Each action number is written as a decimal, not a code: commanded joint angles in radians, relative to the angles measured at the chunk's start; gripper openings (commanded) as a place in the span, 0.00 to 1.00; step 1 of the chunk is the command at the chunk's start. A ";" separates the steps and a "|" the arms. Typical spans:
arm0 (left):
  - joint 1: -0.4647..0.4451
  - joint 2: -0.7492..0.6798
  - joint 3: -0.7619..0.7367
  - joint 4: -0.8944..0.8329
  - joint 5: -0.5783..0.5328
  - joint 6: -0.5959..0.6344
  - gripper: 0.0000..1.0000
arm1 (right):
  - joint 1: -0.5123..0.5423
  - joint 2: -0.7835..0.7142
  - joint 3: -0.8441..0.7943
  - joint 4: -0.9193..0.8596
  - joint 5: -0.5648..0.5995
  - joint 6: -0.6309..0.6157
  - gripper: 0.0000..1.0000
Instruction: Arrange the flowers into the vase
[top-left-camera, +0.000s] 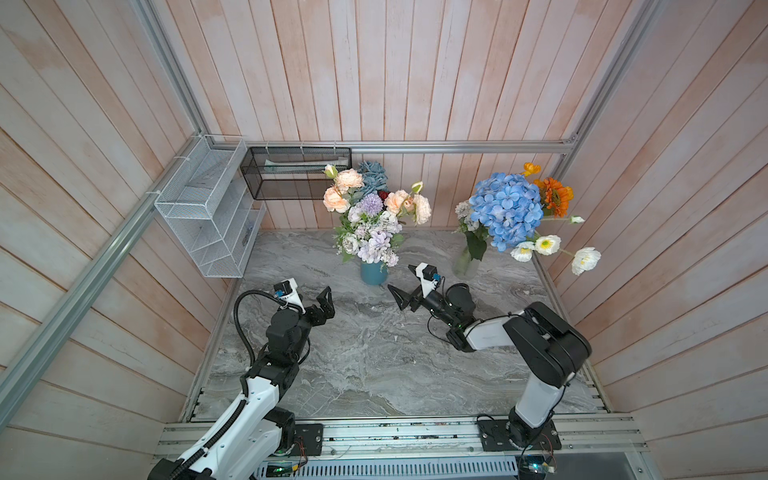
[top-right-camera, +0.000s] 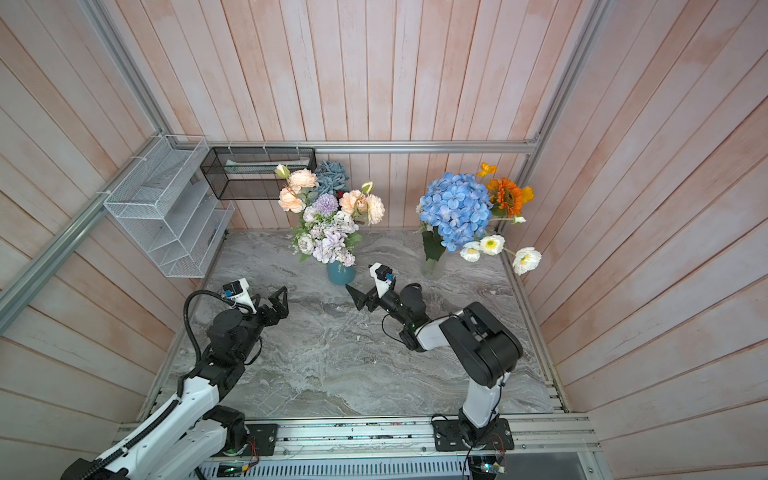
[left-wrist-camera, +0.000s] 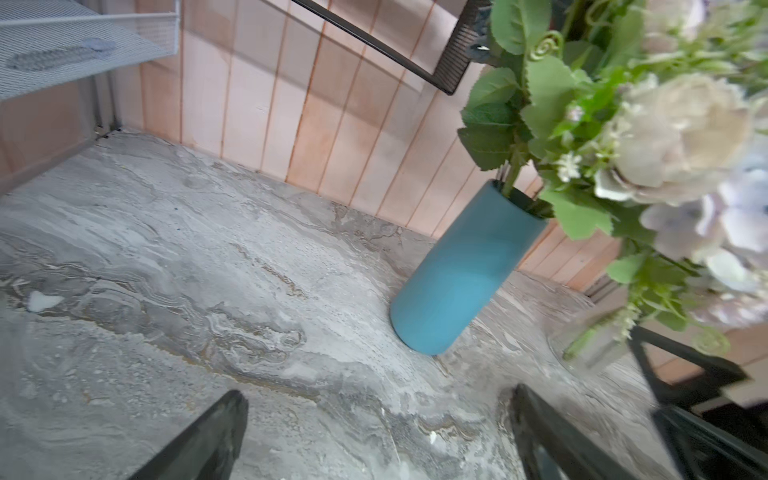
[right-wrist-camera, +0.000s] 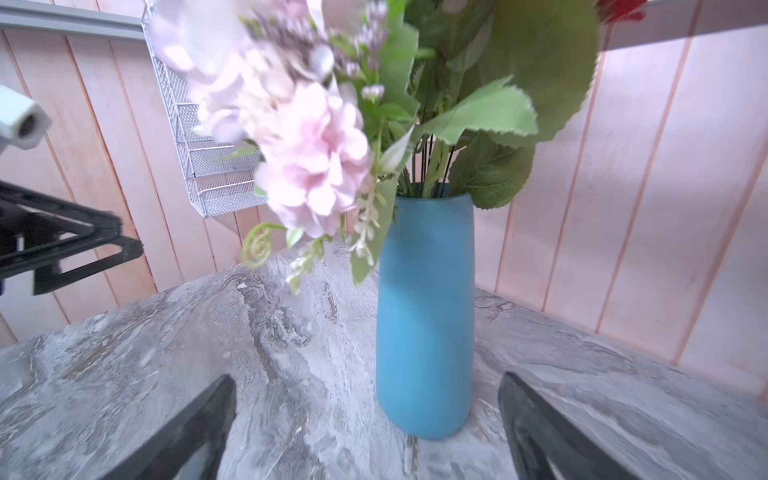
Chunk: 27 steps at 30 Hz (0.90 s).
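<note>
Blue vase (top-left-camera: 373, 275) holding flowers (top-left-camera: 374, 220), glass vase (top-left-camera: 465, 265)

**Table** (top-left-camera: 374, 374): grey veined marble-look slab, smooth, with a soft sheen.
**Blue vase** (right-wrist-camera: 424, 324): opaque and smooth, matt finish, ceramic-looking.
**Glass vase** (top-left-camera: 465, 266), near the table's back right corner: clear and glossy.
**Flowers** (top-left-camera: 370, 216): cloth-like petals, matt. The leaves (right-wrist-camera: 490, 112) are thin, veined and saw-edged.
**White rack** (top-left-camera: 208, 208): painted metal mesh and wire.
**Black basket** (top-left-camera: 295, 174): fine metal mesh, matt.
**Wall boards** (top-left-camera: 415, 75): wood planks with a pale pink wash, matt.
**Frame rail** (top-left-camera: 457, 146): bare aluminium, satin finish.
**Left gripper** (top-left-camera: 328, 305) and **right gripper** (top-left-camera: 400, 276): fingers (right-wrist-camera: 183, 436) of black plastic, slightly glossy.
**Arm shell** (top-left-camera: 486, 336): white glossy plastic.
</note>
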 joint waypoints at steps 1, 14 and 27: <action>0.049 0.025 0.037 -0.002 -0.037 0.067 1.00 | -0.012 -0.177 -0.061 -0.231 0.131 -0.031 0.98; 0.141 0.235 -0.005 0.202 -0.223 0.212 1.00 | -0.282 -0.606 -0.297 -0.577 0.464 -0.091 0.98; 0.159 0.534 -0.039 0.587 -0.108 0.417 1.00 | -0.597 -0.294 -0.397 -0.089 0.303 -0.120 0.98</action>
